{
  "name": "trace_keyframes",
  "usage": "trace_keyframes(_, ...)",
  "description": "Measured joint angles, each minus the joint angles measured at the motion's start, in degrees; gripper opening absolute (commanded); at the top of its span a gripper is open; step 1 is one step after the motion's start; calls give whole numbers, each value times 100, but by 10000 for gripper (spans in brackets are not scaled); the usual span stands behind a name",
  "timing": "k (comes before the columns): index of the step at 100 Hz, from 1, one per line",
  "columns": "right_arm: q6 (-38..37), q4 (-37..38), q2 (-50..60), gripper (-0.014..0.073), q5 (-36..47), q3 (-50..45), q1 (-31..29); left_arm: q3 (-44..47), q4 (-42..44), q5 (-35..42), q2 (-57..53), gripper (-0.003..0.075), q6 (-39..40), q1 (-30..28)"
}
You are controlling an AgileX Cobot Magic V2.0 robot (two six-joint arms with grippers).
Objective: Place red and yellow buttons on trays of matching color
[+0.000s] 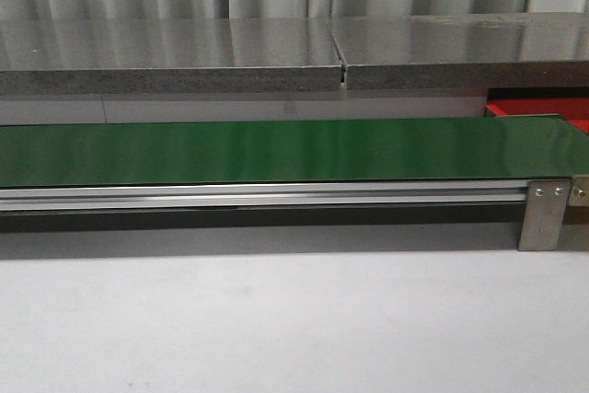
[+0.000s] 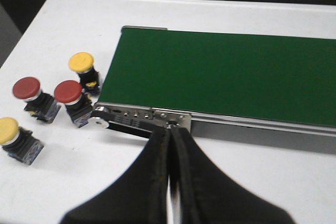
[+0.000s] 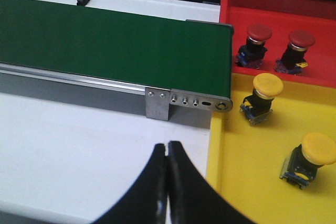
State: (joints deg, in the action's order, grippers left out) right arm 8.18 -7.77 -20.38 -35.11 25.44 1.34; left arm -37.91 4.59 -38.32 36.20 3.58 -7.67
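Left tool: we log it closed, empty, over the bench by the belt end; four unsorted buttons stand beyond it off that end, two red, two yellow, upright, well apart from the tool; this arm is nearer them. Right tool: closed, empty, beside the yellow tray; two yellow buttons in it; two red in the red tray.
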Motion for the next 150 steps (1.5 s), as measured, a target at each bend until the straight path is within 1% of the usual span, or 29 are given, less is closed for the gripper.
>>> trace_keyframes(6, 0, 0, 0, -68, 0, 0, 0, -3, 0, 12, 70, -4, 73, -184)
trace_keyframes(11, 0, 0, 0, -68, 0, 0, 0, -13, 8, 20, 167, 36, 113, -325)
trace_keyframes(16, 0, 0, 0, -68, 0, 0, 0, -13, 8, 35, 258, 106, 139, -466)
trace_keyframes(21, 0, 0, 0, -68, -13, 0, 0, -13, 8, 46, 358, 209, 164, -622)
trace_keyframes(23, 0, 0, 0, -68, -13, 0, 0, -13, 8, 62, 404, 237, 188, -693)
trace_keyframes(28, 0, 0, 0, -68, -26, 0, 0, -13, 8, 87, 520, 349, 302, -864)
trace_keyframes(33, 0, 0, 0, -68, -48, 0, 0, -13, 8, 121, 655, 428, 411, -1074)
trace_keyframes(38, 0, 0, 0, -68, -48, -9, 0, -52, 8, 121, 811, 482, 509, -1264)
trace_keyframes(42, 0, 0, 0, -68, -51, -21, 0, -104, 8, 121, 965, 506, 540, -1398)
trace_keyframes(54, 0, 0, 0, -68, -73, -21, 0, -461, -5, 121, 1511, 494, 597, -1798)
trace_keyframes(62, 0, 0, 0, -68, -73, -21, 0, -845, -66, -45, 1978, 491, 610, -2010)
trace_keyframes(88, 0, 0, 0, -68, -80, -21, 0, -2537, -182, -1194, 3951, 491, 610, -2722)
trace_keyframes(99, 0, 0, 0, -68, -85, -21, 0, -3210, -300, -1508, 4750, 491, 610, -2950)
trace_keyframes(112, 0, 0, 0, -68, -94, -21, 0, -3888, -459, -1847, 5684, 491, 558, -3056)
trace_keyframes(125, 0, 0, 0, -68, -94, -21, 0, -4557, -650, -2152, 6523, 491, 295, -3056)
trace_keyframes(150, 0, 0, 0, -68, -94, -21, 0, -5649, -829, -2423, 7493, 491, 79, -3056)
